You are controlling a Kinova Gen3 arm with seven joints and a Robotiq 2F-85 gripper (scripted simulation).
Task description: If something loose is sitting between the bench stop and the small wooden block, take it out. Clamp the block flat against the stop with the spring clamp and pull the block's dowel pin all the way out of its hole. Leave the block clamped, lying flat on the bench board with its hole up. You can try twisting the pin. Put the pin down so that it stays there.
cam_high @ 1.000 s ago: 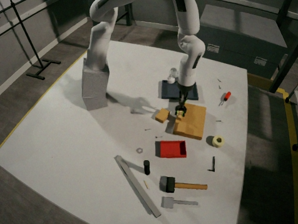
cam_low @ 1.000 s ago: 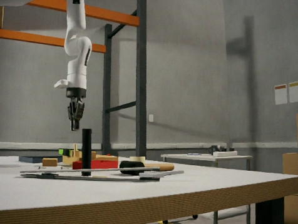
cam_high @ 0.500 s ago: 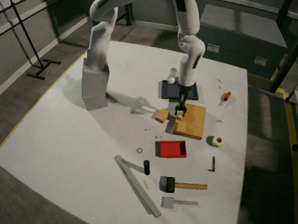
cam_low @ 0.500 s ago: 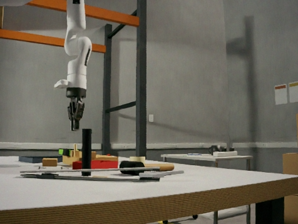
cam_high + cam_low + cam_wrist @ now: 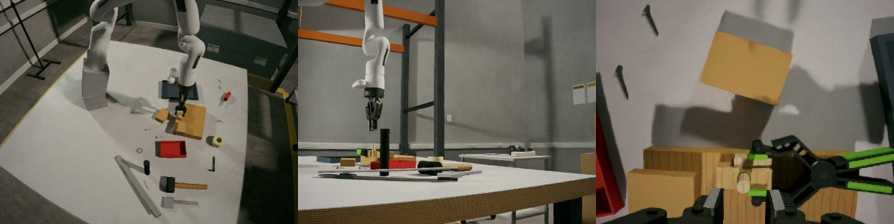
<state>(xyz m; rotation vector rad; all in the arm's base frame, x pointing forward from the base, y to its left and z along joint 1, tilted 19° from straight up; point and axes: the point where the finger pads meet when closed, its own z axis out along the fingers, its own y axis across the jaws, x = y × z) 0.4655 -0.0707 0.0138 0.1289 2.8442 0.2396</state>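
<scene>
The small wooden block (image 5: 743, 170) lies on the bench board (image 5: 191, 121) with its dowel pin (image 5: 743, 184) standing up from it. The black spring clamp with green pads (image 5: 821, 172) grips the block from the back. My gripper (image 5: 744, 205) hangs straight above the pin, fingers narrowed but apart, one on each side of it and holding nothing. In the exterior view the gripper (image 5: 372, 126) is a short way above the pin's top (image 5: 373, 146). A loose tan block (image 5: 162, 115) lies on the table just off the board's edge, apart from the small block.
A red tray (image 5: 171, 149) lies in front of the board and a dark blue mat (image 5: 175, 90) behind it. A black cylinder (image 5: 146, 167), mallet (image 5: 181, 185), metal ruler (image 5: 138, 186), tape roll (image 5: 218, 141), screwdriver (image 5: 226, 97) and loose screws (image 5: 621, 80) lie around.
</scene>
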